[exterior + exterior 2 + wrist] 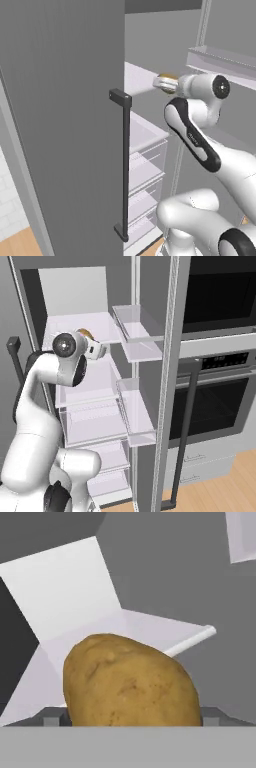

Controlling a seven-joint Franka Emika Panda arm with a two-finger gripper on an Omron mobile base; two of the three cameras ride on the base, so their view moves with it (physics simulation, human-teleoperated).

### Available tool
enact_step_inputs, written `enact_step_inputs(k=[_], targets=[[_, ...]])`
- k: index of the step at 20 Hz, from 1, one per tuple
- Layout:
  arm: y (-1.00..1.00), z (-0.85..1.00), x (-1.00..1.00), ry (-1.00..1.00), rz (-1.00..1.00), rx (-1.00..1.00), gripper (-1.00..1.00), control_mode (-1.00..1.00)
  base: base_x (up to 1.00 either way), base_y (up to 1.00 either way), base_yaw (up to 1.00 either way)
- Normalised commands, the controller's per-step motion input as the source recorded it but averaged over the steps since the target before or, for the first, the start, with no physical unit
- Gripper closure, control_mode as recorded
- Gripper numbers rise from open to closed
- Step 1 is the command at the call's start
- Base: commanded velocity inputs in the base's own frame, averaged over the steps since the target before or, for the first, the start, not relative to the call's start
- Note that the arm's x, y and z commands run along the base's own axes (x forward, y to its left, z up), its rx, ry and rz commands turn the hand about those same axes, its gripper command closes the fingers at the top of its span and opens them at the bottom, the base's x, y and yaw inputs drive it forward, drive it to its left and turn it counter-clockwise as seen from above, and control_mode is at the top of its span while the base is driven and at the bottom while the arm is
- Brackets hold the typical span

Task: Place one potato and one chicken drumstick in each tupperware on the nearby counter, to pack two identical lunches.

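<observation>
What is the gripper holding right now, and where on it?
The tan oval potato sits between the gripper's wide jaws across its middle; a firm grip cannot be told.

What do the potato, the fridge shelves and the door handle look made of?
Potato: matte tan-brown skin, speckled and dimpled, looks like raw vegetable. Fridge shelves: probably clear plastic or glass, pale and see-through. Door handle: dark matte bar, metal or plastic, unclear which.

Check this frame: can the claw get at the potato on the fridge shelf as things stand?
No, the potato is already in the claw, off the shelf. The claw is closed on the potato, holding it between its tips, and nothing stands between them. The fridge door is swung open.
</observation>
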Motion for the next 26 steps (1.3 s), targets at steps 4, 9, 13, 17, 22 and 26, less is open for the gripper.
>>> enact_step_inputs(k=[4,9,13,17,22,26], targets=[[0.27,0.44,-1.00,0.30,0.46,-0.13,1.00,-1.00,0.00,0.00,0.00],[0.04,-0.19,-0.61,0.13,0.06,-0.17,1.00,-1.00,0.00,0.00,0.00],[-0.34,-0.29,-0.74,0.00,-0.22,-0.08,1.00,-1.00,0.00,0.00,0.00],[-0.55,-0.17,-0.84,0.00,-0.30,-0.03,1.00,-1.00,0.00,0.00,0.00],[-0.10,-0.06,-0.20,0.00,-0.06,-0.01,1.00,1.00,-0.80,-0.22,-0.21],[0.00,0.00,0.00,0.00,0.00,0.00,1.00,1.00,-1.00,-0.28,-0.16]])
